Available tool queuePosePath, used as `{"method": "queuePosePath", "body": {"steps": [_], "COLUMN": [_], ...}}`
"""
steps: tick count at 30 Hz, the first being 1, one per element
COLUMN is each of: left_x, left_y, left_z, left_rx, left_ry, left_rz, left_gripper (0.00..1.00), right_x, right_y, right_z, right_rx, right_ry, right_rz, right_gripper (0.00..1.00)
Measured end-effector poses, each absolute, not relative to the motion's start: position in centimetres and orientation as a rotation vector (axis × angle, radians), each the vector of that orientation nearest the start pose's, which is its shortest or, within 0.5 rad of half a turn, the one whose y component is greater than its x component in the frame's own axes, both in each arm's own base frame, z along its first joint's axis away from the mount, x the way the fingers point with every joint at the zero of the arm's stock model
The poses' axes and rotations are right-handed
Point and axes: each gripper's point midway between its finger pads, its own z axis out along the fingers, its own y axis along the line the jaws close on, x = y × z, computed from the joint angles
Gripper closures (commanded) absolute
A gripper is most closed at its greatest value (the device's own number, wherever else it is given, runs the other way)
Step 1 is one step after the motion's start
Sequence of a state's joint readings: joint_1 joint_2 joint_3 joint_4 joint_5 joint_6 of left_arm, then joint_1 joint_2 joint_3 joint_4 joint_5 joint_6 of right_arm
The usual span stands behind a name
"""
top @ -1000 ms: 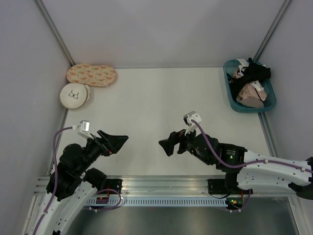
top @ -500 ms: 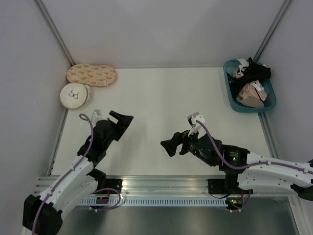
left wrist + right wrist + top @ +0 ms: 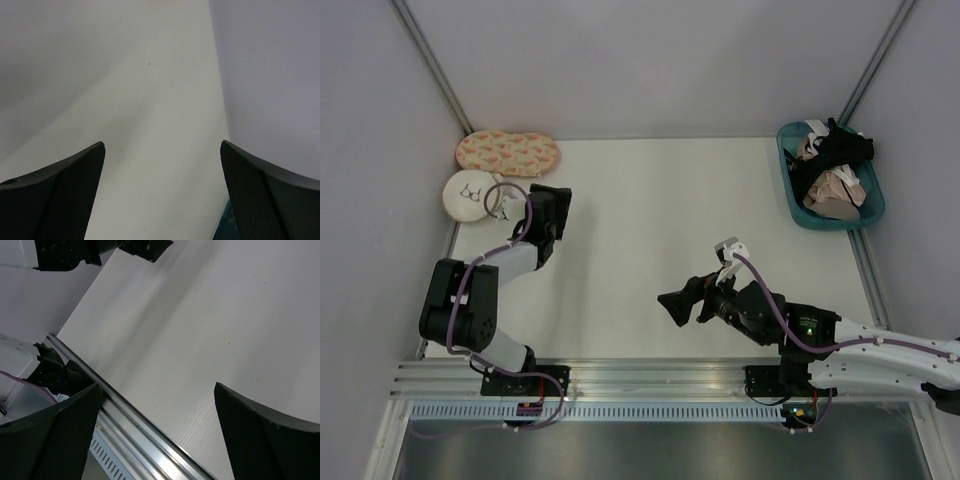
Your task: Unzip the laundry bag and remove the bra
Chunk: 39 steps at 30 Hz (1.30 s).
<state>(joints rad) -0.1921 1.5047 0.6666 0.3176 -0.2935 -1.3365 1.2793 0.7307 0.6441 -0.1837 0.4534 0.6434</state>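
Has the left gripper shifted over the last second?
Yes. The left gripper has travelled away from the near rail toward the far-left corner, and is now beside the round cream pouch, just short of the laundry bag.

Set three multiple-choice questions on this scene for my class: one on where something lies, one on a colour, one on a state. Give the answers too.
1. Where does the laundry bag lie?
A. at the near edge
B. in the far left corner of the table
C. in the table's middle

2. What colour is the basket?
A. red
B. yellow
C. teal

3. The left hand is:
A. open and empty
B. shut on the laundry bag
C. shut on a cloth

Answers:
1 B, the top view shows it where the far and left walls meet.
2 C, its rim is plainly teal.
3 A, its wrist view shows a wide gap with nothing held.
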Motion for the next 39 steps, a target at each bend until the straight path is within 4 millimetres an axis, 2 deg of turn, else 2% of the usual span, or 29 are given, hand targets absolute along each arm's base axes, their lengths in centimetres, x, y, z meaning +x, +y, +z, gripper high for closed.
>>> {"method": "queuePosePath", "body": {"steps": [3,5,10,15,25,35,37,39], "left_x": [46.1,48.4,51.8,53.2,55.2,58.2,58.9,59.8], "left_y": [-5.7,-4.7,-2.8,-1.5,1.3,3.7,4.3,4.8], "left_z": [11.6,11.9,10.1,7.9,5.1,5.4,5.5,5.4], "left_rx": [-1.334,-1.367,-1.462,-1.532,-1.670,-1.747,-1.753,-1.755], "left_ry": [1.590,1.546,1.515,1.519,1.409,1.226,1.191,1.168], "left_rz": [-0.616,-0.598,-0.504,-0.394,-0.296,-0.349,-0.371,-0.404], "left_gripper": [0.01,0.01,0.01,0.00,0.01,0.01,0.05,0.28], "right_x": [13.6,13.5,13.5,13.5,13.3,13.1,13.1,13.1], "right_y": [26.5,26.2,25.0,24.2,23.8,23.8,23.7,23.8], "right_z": [22.9,22.8,22.4,21.6,19.3,17.7,17.2,16.8], "right_rx": [-0.271,-0.264,-0.235,-0.202,-0.188,-0.167,-0.163,-0.162], "right_ry": [1.904,1.908,1.923,1.947,2.021,2.085,2.103,2.119], "right_rz": [0.928,0.930,0.917,0.896,0.851,0.817,0.804,0.790], "right_gripper": [0.02,0.02,0.02,0.02,0.02,0.02,0.02,0.02]}}
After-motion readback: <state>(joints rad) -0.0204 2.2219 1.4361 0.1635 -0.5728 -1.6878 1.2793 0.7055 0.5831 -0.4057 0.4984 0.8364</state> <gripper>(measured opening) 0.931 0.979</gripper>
